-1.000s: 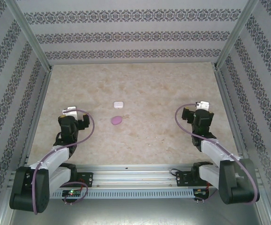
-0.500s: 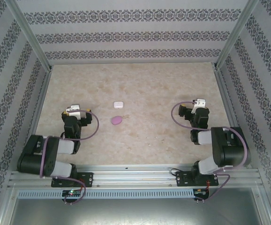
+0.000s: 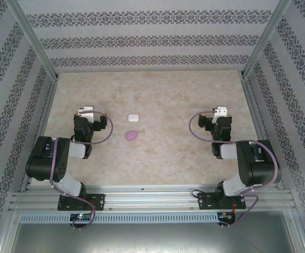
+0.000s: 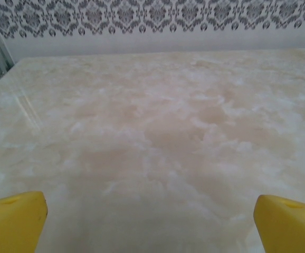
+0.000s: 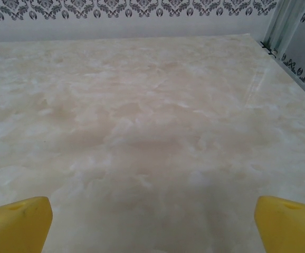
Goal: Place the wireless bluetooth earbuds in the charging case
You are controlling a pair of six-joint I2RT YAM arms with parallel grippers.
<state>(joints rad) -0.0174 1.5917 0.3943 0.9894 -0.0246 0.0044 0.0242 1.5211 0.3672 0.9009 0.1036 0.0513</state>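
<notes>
Top external view: a white case (image 3: 133, 117) and a purple case (image 3: 131, 135) lie close together, well away from every edge of the table (image 3: 168, 89). The left gripper (image 3: 86, 113) and right gripper (image 3: 220, 112) flank them, well apart from both, each spread wide and holding nothing.

A beige, marble-patterned stone tabletop (image 3: 163, 89) lies inside a booth of white walls banded with dark damask ornament: a back wall (image 3: 147, 31), a left wall (image 3: 7, 89) and a right wall (image 3: 300, 89). A silver aluminium left post (image 3: 34, 39) and a matching right post (image 3: 266, 37) slant up from the far corners. Along the near edge of the tabletop runs a grooved silver aluminium rail (image 3: 152, 197). Just in front of it lies a white slotted cable duct (image 3: 158, 216), then a dull grey metal sheet (image 3: 152, 237).
</notes>
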